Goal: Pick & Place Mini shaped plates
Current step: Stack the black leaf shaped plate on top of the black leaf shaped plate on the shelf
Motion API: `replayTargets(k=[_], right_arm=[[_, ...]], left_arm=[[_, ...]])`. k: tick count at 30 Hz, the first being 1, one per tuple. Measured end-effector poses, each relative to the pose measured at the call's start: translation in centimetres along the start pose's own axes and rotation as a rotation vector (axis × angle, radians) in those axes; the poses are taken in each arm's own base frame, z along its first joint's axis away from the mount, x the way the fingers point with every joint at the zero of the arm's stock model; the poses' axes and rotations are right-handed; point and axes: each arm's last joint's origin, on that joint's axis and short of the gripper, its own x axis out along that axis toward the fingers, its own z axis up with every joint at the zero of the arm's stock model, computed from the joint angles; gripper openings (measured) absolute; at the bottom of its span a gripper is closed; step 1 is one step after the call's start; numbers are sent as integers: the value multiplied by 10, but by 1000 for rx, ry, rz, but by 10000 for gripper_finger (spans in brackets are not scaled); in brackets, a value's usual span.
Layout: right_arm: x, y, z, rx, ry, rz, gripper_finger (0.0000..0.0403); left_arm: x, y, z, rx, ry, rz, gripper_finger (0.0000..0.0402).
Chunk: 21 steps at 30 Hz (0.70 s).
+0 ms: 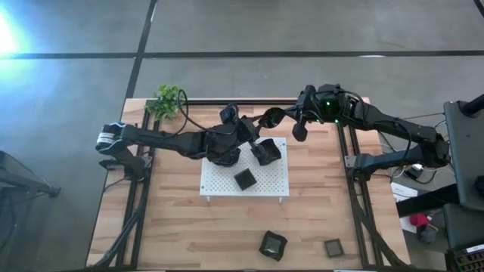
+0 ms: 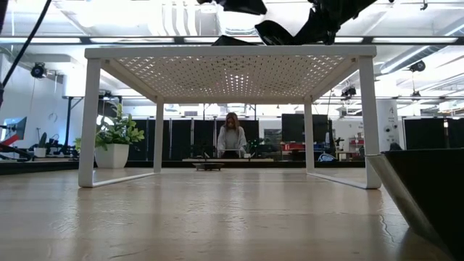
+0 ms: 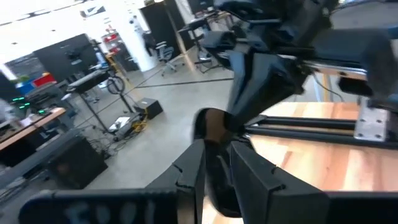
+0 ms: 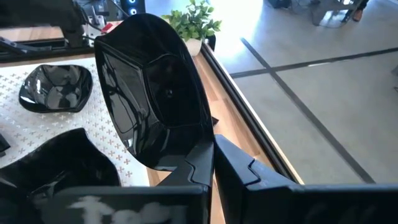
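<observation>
right gripper: clamped on a glossy black plate, held on edge; white board lies just past its tip
left gripper: nearer the board; part open beside the same plate

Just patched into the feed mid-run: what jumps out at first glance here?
The right pincer, raised above the white perforated board's far edge, is shut on a glossy black curved plate. The left pincer is part open just beside it. Two more small black dishes sit at the wooden table's near edge.
</observation>
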Motion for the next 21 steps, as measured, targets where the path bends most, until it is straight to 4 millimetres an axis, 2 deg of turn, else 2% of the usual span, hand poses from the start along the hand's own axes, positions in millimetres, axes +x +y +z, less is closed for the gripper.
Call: replayTargets(k=[7, 14, 21], right_arm=[[0, 1, 0, -5, -5, 2, 8], [0, 1, 1, -10, -7, 5, 8], [0, 1, 1, -10, -8, 5, 8]], left_arm=[[2, 1, -2, -55, 15, 47, 73], [10, -7, -12, -34, 41, 47, 73], [11, -5, -13, -44, 51, 86, 73]])
